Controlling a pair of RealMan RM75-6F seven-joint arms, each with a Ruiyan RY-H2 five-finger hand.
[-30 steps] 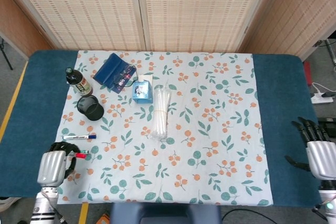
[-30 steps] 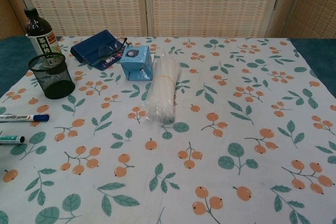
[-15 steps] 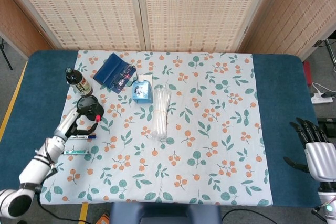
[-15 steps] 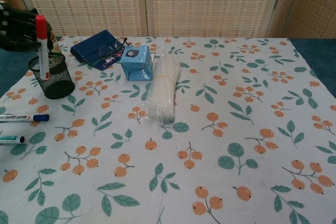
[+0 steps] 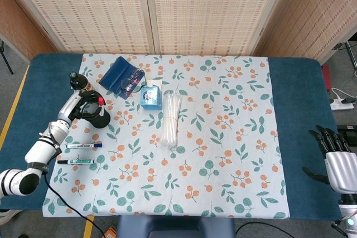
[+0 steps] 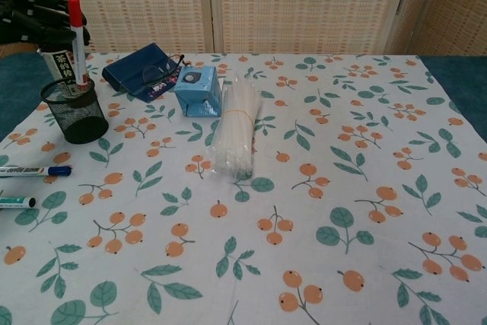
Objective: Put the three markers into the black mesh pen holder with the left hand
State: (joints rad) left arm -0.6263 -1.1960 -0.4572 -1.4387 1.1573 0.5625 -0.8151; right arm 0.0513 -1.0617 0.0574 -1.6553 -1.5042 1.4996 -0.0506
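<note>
Bright, even indoor light in both views

Soft light from above throws only faint, short shadows under the things on the floral tablecloth. No strong glare; both views are sharp, though the far left hand looks slightly motion-blurred in the chest view.

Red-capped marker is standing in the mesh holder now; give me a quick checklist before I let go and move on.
1. Red-capped marker upright with its lower end inside the pen holder: ok.
2. Left hand free of the marker: cannot tell; its fingers sit right beside the shaft.
3. Holder standing upright on the cloth: ok.
4. Bottle just behind the holder, close to the hand's way out: not ok.
5. Blue-capped marker and green marker lying flat, unobstructed: ok.
6. Right hand away from the work: ok.
</note>
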